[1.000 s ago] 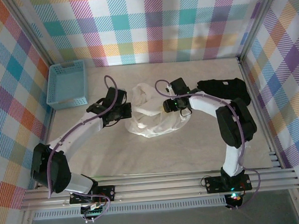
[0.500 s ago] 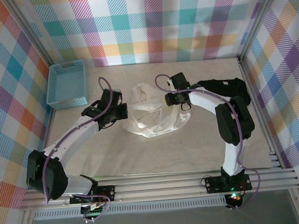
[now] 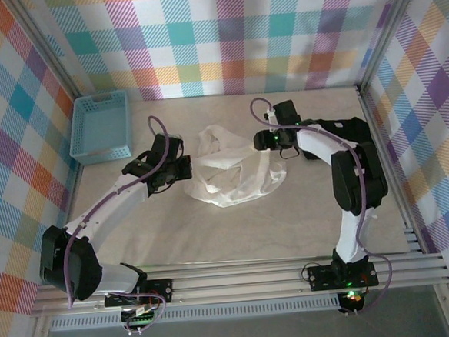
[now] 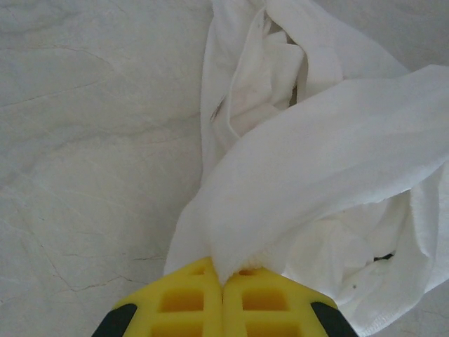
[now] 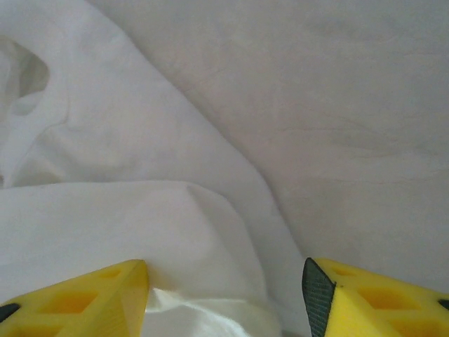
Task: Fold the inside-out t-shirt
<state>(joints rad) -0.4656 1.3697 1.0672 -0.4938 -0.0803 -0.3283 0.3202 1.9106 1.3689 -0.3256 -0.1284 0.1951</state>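
At the near edge the two arm bases sit on the rail, and beyond them the pale tabletop (image 3: 214, 239) lies bare up to the cloth. The inside-out t-shirt (image 3: 229, 176) lies crumpled in a loose heap around the middle of the tabletop, between the two arms. The left end effector (image 3: 186, 171) meets the heap at its left edge. From the left wrist its yellow fingers (image 4: 182, 298) are pressed together on a pinched fold of the white cloth (image 4: 316, 175), which rises from the tips and fans out to the right, the stone-patterned surface showing to the left. The right end effector (image 3: 266, 142) is at the shirt's far right corner. In its own view the yellow fingers (image 5: 77, 298) stand apart – nothing clamped between them – with rumpled white fabric (image 5: 105, 175) spread below and to the left, and bare surface to the right. Farther back, a blue basket (image 3: 100, 127) sits at the far left corner by the plaid wall, well apart from the shirt, and a black folded garment (image 3: 338, 133) lies at the far right – just behind the right arm's wrist.
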